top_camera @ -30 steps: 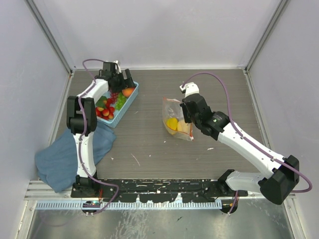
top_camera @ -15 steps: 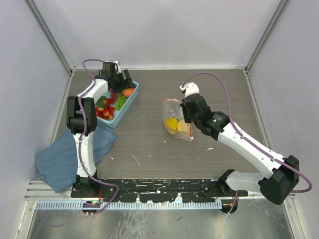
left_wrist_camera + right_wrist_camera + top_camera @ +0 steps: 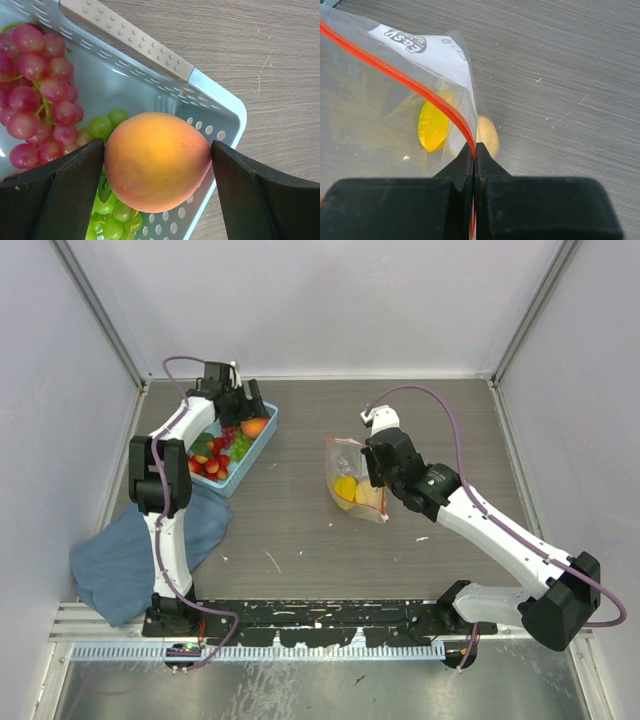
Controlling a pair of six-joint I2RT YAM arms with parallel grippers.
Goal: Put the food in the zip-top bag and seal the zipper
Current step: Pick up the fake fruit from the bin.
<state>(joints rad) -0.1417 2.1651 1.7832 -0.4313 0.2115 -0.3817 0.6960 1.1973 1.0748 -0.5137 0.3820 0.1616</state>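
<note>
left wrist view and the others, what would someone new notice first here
The big orange-pink peach fills the left wrist view. It sits in a corner of the light blue basket, and the left gripper straddles it, a finger close at each side. At mid-table, the right gripper is pinched shut on the red-orange zipper of the clear zip-top bag, with a yellow fruit inside.

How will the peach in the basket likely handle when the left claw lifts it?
The peach looks round and smooth, so it may slip between the left claw's flat fingers. Resting against green grapes in the basket corner, it might roll if nudged.
</note>
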